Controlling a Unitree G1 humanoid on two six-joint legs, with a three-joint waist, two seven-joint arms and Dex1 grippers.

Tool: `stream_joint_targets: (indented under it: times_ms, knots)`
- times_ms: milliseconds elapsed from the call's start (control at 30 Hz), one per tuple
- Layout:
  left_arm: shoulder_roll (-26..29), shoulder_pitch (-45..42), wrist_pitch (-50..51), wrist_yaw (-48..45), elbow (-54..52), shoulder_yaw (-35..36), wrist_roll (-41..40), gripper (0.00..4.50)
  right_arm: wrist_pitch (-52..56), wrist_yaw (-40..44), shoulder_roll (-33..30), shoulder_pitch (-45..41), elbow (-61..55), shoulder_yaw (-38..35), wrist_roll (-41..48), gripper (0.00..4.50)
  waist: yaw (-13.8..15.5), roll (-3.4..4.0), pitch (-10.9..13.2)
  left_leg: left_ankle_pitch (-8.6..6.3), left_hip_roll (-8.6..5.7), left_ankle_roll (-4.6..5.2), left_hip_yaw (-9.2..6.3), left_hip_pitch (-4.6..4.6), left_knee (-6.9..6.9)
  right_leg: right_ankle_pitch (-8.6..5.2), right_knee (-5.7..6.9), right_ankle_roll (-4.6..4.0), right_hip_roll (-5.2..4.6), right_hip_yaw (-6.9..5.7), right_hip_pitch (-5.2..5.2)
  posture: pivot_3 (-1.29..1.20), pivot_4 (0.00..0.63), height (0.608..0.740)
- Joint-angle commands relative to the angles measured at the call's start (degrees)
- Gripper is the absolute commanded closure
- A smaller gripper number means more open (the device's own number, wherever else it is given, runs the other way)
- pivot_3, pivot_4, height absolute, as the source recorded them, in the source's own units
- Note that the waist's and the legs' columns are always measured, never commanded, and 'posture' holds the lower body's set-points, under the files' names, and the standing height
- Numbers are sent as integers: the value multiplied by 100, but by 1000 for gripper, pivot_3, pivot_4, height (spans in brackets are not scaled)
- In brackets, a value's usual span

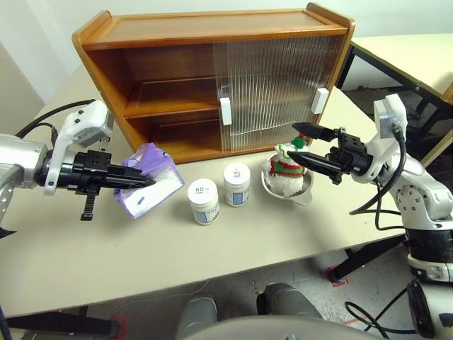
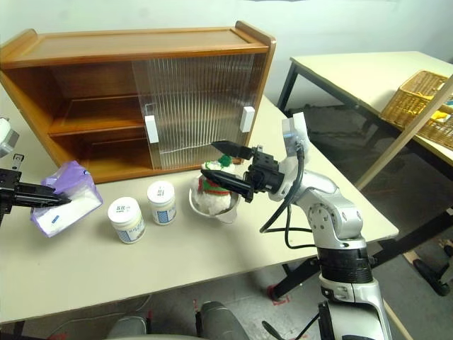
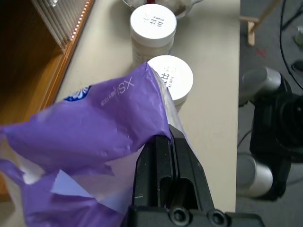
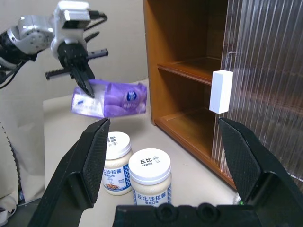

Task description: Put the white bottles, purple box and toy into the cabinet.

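Note:
My left gripper (image 1: 144, 182) is shut on the top edge of the purple box (image 1: 150, 177), a soft lilac tissue pack that hangs tilted just off the table, in front of the cabinet's left end. In the left wrist view its fingers (image 3: 163, 156) pinch the purple wrapper (image 3: 94, 123). Two white bottles (image 1: 203, 201) (image 1: 236, 184) stand side by side on the table. The toy (image 1: 285, 163) sits in a steel bowl. My right gripper (image 1: 293, 140) is open, level, just above the toy. The brown cabinet (image 1: 212, 42) stands behind, its left half open.
The steel bowl (image 1: 297, 193) rests right of the bottles. Both ribbed sliding doors (image 1: 272, 88) with white handles cover the cabinet's right half. A second table (image 2: 354, 74) with a wicker basket (image 2: 417, 99) stands to the right. The table's front edge (image 1: 212, 273) is near.

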Motion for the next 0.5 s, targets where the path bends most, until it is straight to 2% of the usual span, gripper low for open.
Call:
stream_joint_targets:
  times_ms: [33,333,500]
  knots:
    - [145,-472,-167,-268,199,-288,156,4460,-29,23,-11,-18,30,56,-90,0,-1,0,0,0,0,0,-1,0,0,0,-1,0,0,0,-1,-93,0,740]
    - [-79,-2020,-483,-763,741,-1108,305,4460,-42,29,29,-36,80,98,-109,0,12,0,0,4,1,7,-8,-7,1,6,-6,18,3,0,0,-85,0,740]
    - [-148,-2594,-763,-763,1031,-1512,346,4460,-40,22,32,-31,79,108,-106,0,19,0,0,9,1,15,-8,-8,4,9,-9,65,5,2,1,-85,0,740]
